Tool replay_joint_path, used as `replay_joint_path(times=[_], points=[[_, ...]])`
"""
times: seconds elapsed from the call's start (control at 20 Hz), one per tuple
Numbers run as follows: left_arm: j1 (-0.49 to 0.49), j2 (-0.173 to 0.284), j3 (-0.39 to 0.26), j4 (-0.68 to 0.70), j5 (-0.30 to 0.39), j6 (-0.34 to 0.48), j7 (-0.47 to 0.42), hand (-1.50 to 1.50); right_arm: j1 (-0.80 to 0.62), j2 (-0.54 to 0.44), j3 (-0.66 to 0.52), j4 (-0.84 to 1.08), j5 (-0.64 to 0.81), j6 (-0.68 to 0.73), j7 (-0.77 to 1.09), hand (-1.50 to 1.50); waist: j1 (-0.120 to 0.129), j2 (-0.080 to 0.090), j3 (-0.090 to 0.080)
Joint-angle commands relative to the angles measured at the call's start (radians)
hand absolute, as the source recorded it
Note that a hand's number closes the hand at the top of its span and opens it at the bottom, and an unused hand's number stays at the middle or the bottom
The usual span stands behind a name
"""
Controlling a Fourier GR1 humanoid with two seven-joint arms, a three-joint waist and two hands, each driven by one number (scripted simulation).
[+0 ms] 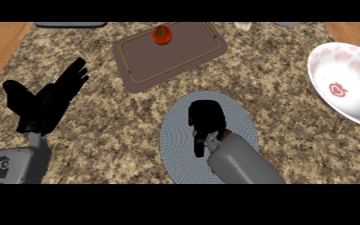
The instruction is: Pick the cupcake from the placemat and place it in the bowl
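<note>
Right hand (206, 117) curled down over the middle of the round placemat (243, 119), cupcake hidden beneath it, bowl (336, 78) far right, left hand (48, 100) open at left.

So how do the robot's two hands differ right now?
The left hand is open with its fingers spread, over bare counter at the view's left. The right hand points down with fingers curled, over the round placemat. The cupcake isn't visible. Both hands are black on grey forearms.
</note>
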Motion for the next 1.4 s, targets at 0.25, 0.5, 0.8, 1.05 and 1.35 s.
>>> replay_joint_path(times=[0.25, 0.5, 0.8, 1.05, 1.35], points=[[0.001, 0.002, 0.044, 0.008, -0.008, -0.04, -0.007, 0.0, -0.053, 0.005, 0.004, 0.022, -0.007, -0.032, -0.037, 1.5, 0.002, 0.005, 0.001], [0.025, -0.027, 0.014, -0.029, -0.03, -0.01, 0.035, 0.0, 0.11, -0.191, -0.034, -0.198, -0.001, 0.036, -0.151, 1.5, -0.019, -0.002, 0.001], [0.063, 0.007, 0.096, -0.004, -0.016, 0.017, -0.008, 0.0, 0.243, -0.617, -0.33, -0.068, -0.127, -0.061, -0.434, 1.5, -0.163, -0.008, 0.01], [0.087, 0.016, 0.111, -0.017, -0.006, 0.012, -0.004, 0.0, 0.32, -0.868, -0.535, -0.019, -0.28, -0.07, -0.765, 1.5, -0.149, -0.013, 0.01], [0.094, 0.021, 0.106, -0.023, -0.009, -0.003, -0.019, 0.0, 0.433, -1.117, -0.771, 0.136, -0.451, -0.023, -1.181, 1.5, -0.119, -0.009, 0.006]])
